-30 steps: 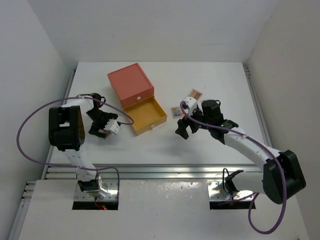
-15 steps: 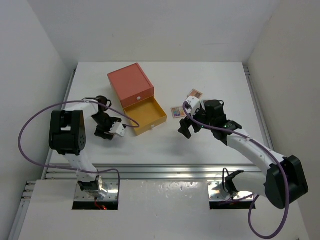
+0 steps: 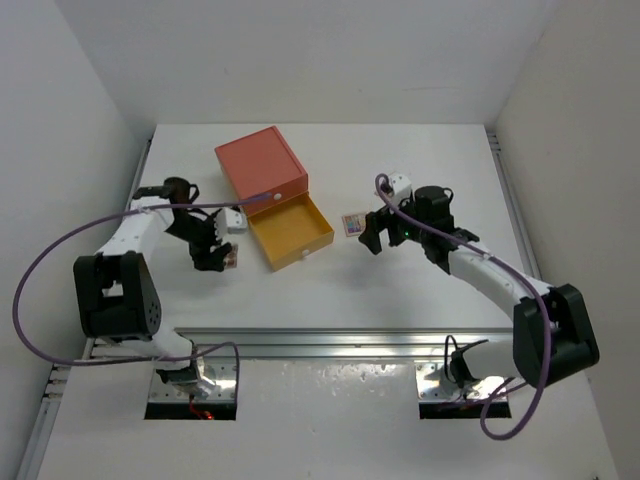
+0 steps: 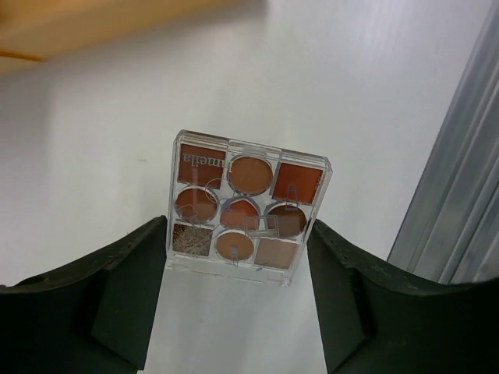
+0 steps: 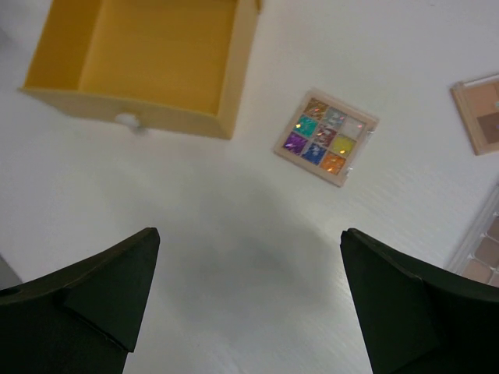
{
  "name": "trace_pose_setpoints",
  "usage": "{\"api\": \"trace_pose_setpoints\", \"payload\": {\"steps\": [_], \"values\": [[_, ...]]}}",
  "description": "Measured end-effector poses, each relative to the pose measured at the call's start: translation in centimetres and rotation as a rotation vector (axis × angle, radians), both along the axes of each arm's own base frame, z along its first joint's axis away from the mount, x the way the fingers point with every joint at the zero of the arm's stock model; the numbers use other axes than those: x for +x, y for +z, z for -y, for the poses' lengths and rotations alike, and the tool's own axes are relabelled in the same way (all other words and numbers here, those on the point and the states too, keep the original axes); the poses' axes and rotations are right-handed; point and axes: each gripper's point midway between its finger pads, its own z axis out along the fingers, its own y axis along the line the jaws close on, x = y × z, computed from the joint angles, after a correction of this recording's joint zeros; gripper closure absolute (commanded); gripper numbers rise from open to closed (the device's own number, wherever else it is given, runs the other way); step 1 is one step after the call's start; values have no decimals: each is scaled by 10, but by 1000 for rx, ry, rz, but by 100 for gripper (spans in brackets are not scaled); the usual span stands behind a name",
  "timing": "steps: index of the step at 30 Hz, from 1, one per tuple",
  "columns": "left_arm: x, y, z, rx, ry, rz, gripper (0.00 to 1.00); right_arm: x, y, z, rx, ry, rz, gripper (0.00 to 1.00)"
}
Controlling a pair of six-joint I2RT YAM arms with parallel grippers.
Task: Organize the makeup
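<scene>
My left gripper [image 3: 214,252] [image 4: 238,231] is shut on a clear palette [image 4: 245,209] of brown and orange pans and grips its two side edges. The palette [image 3: 229,258] sits left of the yellow drawer, over the table. My right gripper [image 3: 372,238] [image 5: 249,234] is open and empty, just short of a small multicoloured palette [image 3: 352,224] [image 5: 326,136] lying flat. A pink-brown palette [image 5: 479,113] and another pale palette [image 5: 482,248] lie at the right edge of the right wrist view. No brush or pencil sticks are in view.
The orange-red box [image 3: 260,166] stands at the back centre with its yellow drawer [image 3: 291,230] [image 5: 132,58] pulled out; the drawer looks empty inside. A metal rail [image 4: 456,195] runs beside the left gripper along the table's near edge.
My left arm has swung its elbow out to the left, the gripper now holding the palette by the drawer. My right gripper has moved away from me towards the multicoloured palette.
</scene>
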Motion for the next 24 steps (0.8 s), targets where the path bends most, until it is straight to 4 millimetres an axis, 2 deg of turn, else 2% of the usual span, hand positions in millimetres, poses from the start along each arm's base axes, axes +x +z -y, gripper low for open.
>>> {"api": "trace_pose_setpoints", "payload": {"steps": [3,5,8,10,13,16,20,24], "values": [[17,46,15,-40,103,88,53,25,2,8,10,-91,-16,0],[25,71,33,-75,154,129,52,39,5,15,2,-146,-9,0],[33,93,69,-138,230,123,52,52,7,24,-11,-216,-3,0],[43,99,96,-181,277,98,52,59,7,32,-27,-260,0,0],[63,95,130,-223,348,47,52,71,3,44,-59,-325,-16,0],[88,77,151,-209,431,2,52,92,-4,60,-95,-406,-50,1],[112,46,163,-169,528,-41,52,115,-14,87,-154,-502,-110,1],[117,23,164,-118,595,-49,48,132,-29,117,-216,-570,-179,4]]}}
